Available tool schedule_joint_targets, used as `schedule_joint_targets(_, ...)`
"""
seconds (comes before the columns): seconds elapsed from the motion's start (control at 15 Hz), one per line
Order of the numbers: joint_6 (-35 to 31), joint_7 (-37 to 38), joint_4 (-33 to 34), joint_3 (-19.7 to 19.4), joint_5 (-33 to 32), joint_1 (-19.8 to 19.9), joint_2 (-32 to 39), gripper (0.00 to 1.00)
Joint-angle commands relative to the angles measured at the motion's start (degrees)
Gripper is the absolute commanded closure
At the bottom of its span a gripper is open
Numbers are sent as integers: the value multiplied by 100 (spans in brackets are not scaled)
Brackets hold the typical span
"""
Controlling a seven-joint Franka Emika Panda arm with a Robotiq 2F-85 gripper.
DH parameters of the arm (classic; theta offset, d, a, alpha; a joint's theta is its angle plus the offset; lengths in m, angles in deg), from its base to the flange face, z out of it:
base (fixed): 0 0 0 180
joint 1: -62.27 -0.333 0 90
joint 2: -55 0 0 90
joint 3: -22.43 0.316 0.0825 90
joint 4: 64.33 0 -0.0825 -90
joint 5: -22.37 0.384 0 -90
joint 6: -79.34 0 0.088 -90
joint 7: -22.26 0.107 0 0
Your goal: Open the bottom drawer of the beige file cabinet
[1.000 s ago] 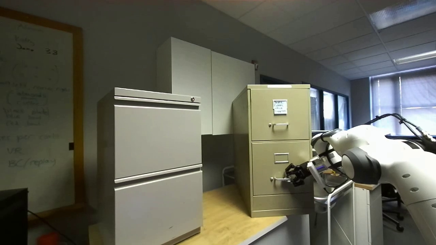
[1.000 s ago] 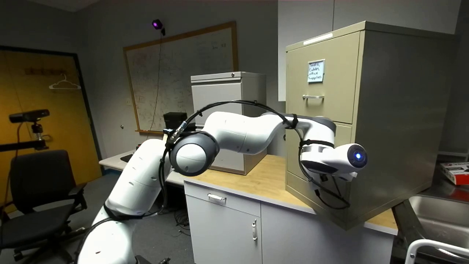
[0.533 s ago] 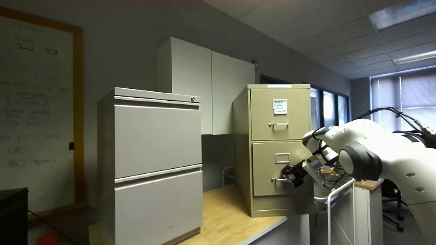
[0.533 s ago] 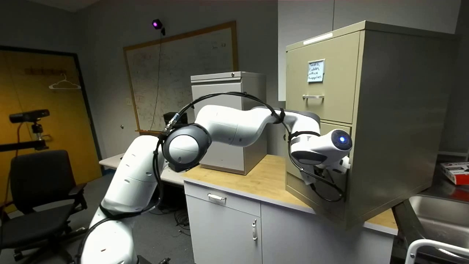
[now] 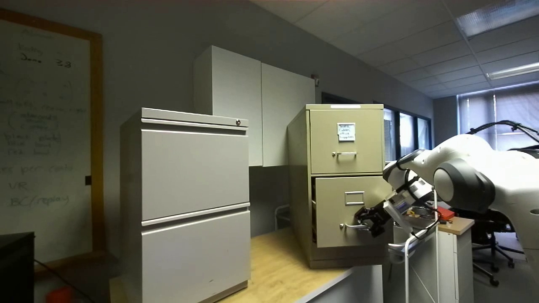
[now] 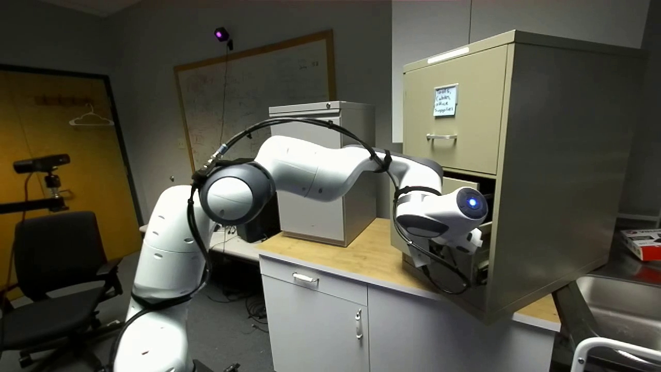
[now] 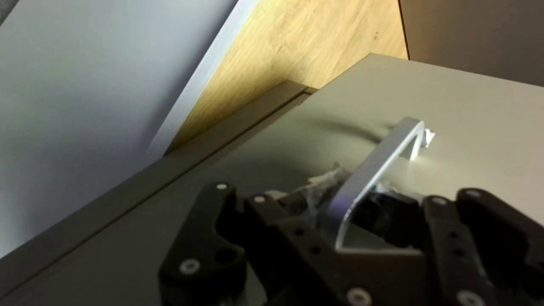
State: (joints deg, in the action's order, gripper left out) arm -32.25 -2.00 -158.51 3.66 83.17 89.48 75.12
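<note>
The beige file cabinet (image 5: 300, 189) stands upright on a counter in both exterior views (image 6: 563, 155). Its bottom drawer (image 5: 330, 210) is partly pulled out, with a dark gap behind its front; it also shows in an exterior view (image 6: 458, 183). The top drawer (image 5: 324, 139) with the white paper label is closed. My gripper (image 5: 365, 221) is shut on the silver handle (image 5: 353, 227) of the bottom drawer, near one end. In the wrist view my fingers (image 7: 346, 199) lie on both sides of the handle (image 7: 378, 163). In an exterior view the arm's wrist (image 6: 439, 212) hides the gripper.
A wider pale grey cabinet (image 5: 196, 168) stands beside the beige one on the wooden counter (image 5: 273, 256). A metal sink (image 6: 619, 305) and a red box (image 6: 648, 248) are past the cabinet's far side. A white metal rail (image 5: 407, 265) stands near the gripper.
The bottom drawer was closed one second ago, showed a slight gap half a second ago, and is now further out. My gripper and arm have drawn back from the cabinet with the handle.
</note>
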Motion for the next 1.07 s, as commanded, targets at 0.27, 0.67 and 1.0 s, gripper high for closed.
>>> schedule_joint_targets(0.27,167,-845,-2107,-144,-493,-33,-1221,100)
schedule_joint_targets(0.67,53,-1216,-3160,-291,-582,-89,-1998,100)
schedule_joint_targets(1.0,25,-1292,-3610,-405,-693,-108,-2393,100)
